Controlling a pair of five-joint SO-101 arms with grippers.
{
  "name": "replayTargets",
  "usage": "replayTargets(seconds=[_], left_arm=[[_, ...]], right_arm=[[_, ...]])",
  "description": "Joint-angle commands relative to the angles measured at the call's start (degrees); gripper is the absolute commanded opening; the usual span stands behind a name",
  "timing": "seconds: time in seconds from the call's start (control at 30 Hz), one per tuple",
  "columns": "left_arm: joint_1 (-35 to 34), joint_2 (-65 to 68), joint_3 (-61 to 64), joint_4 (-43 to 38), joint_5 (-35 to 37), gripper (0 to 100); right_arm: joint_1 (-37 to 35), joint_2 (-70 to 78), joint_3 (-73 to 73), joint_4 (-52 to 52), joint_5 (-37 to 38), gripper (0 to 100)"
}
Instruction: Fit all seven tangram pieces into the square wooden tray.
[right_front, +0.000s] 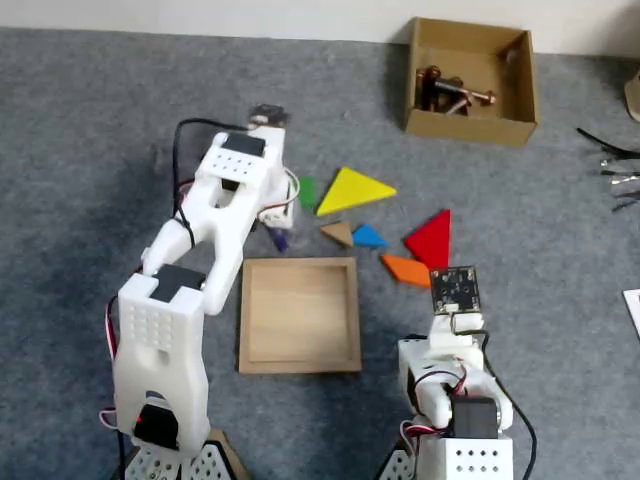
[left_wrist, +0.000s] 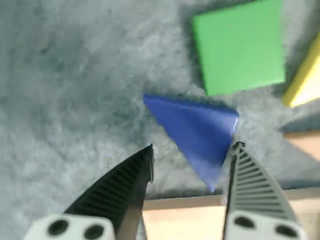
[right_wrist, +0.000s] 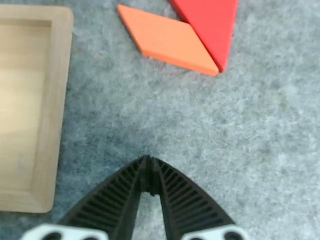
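The left gripper (left_wrist: 194, 149) hangs just beyond the tray's (right_front: 299, 366) far-left corner. Its jaws are spread either side of the violet-blue triangle (left_wrist: 192, 125), which lies on the carpet near the green square (left_wrist: 240, 47). All seven pieces lie outside the tray. For a sound grasp, it should probably lower until both fingers bracket the triangle, close squarely so it cannot pivot, then lift clear of the rim before carrying it in. The right gripper (right_wrist: 149, 161) rests clenched on nothing, right of the tray, near the orange piece (right_wrist: 170, 45).
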Motion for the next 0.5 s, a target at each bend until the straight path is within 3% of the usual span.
replayTargets(seconds=[0.0,0.47], left_arm=[[1.01,-4.62,-2.68,0.62,10.55,23],[1.01,-3.82,-4.79,0.18,21.54,23]], right_arm=[[-0.40,-0.75,6.99,-0.40,-0.26,0.5],[-0.40,-0.75,6.99,-0.40,-0.26,0.5]])
